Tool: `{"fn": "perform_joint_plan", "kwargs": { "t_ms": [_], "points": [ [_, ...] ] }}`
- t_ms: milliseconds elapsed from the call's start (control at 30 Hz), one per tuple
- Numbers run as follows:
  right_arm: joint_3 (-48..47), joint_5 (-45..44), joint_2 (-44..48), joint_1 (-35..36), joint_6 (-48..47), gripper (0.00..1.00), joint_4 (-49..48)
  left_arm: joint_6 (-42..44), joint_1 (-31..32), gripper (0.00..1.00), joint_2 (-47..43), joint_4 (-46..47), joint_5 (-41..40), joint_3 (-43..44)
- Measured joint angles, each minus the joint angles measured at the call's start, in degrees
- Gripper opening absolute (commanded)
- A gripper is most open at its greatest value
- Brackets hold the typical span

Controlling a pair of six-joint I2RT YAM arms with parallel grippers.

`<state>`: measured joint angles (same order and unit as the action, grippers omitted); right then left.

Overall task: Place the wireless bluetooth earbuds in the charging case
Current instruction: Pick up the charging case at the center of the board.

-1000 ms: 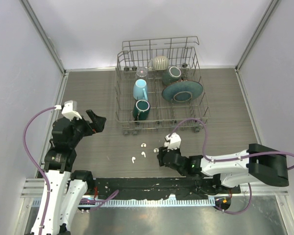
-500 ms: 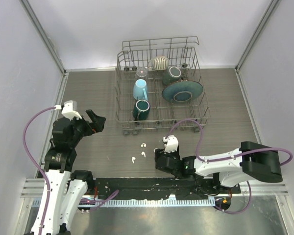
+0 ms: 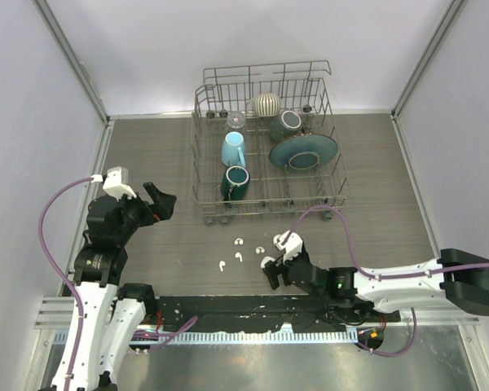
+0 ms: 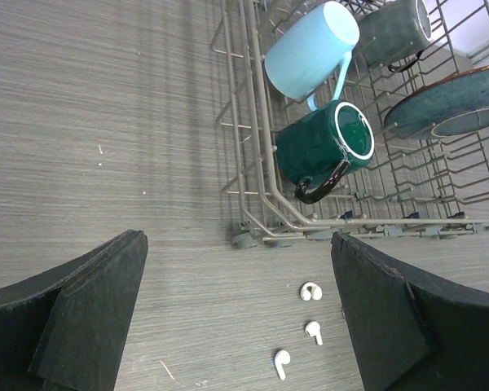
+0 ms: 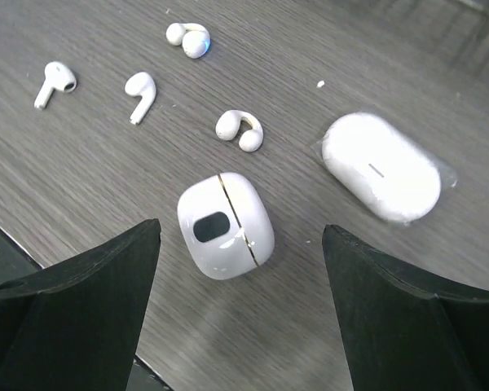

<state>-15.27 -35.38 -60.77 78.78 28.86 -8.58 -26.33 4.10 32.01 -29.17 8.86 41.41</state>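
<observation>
Okay, left to right. My left gripper (image 3: 159, 198) hangs spread wide at the left of the overhead view. Nothing sits between its fingers, and it is well apart from the white items. My right gripper (image 3: 268, 272) is spread too, pinching nothing, hovering over the cluster on the table (image 5: 81, 187).

In the right wrist view, upper left, the first stemmed earbud (image 5: 53, 82) lies flat with its stem pointing lower left. Just right of it is the second stemmed earbud (image 5: 139, 93), also flat, stem pointing down. They are apart from each other and from both cases. Each is glossy white plastic with a rounded head and a short stem. I judge them very light, rigid and slick, likely to skid or squirt out of a pinch on the bare tabletop. The best hold is probably a gentle squeeze across the head, leaving the stem free.

Further right are one clip-shaped bud (image 5: 189, 38) at top centre and another clip-shaped bud (image 5: 240, 132) below it, a different style.

At centre is the rounded case (image 5: 226, 225), lid shut, with a seam and a dark oval showing. At right is the oblong case (image 5: 381, 165), also shut and seemingly under clear wrap. I cannot tell which case takes the stemmed pair.
</observation>
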Motion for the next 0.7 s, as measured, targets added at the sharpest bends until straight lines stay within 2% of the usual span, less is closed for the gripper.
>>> {"fn": "perform_joint_plan", "kwargs": {
  "t_ms": [133,333,533,700],
  "points": [
    [6.14,2.51,6.84,0.02,-12.63,0.91,-7.1,0.0,0.0,1.0,-0.04,0.04,0.24,0.0],
    [8.74,5.62,11.54,-0.02,-20.61,0.92,-13.2,0.0,0.0,1.0,-0.42,0.22,0.63,-0.24],
    [8.85,11.34,6.36,-0.15,-22.75,0.91,-15.96,0.0,0.0,1.0,-1.11,0.28,0.94,-0.85],
    [8.85,12.39,0.83,-0.15,-22.99,0.9,-17.05,0.0,0.0,1.0,-2.36,0.85,0.94,-1.9]
  ]
}}
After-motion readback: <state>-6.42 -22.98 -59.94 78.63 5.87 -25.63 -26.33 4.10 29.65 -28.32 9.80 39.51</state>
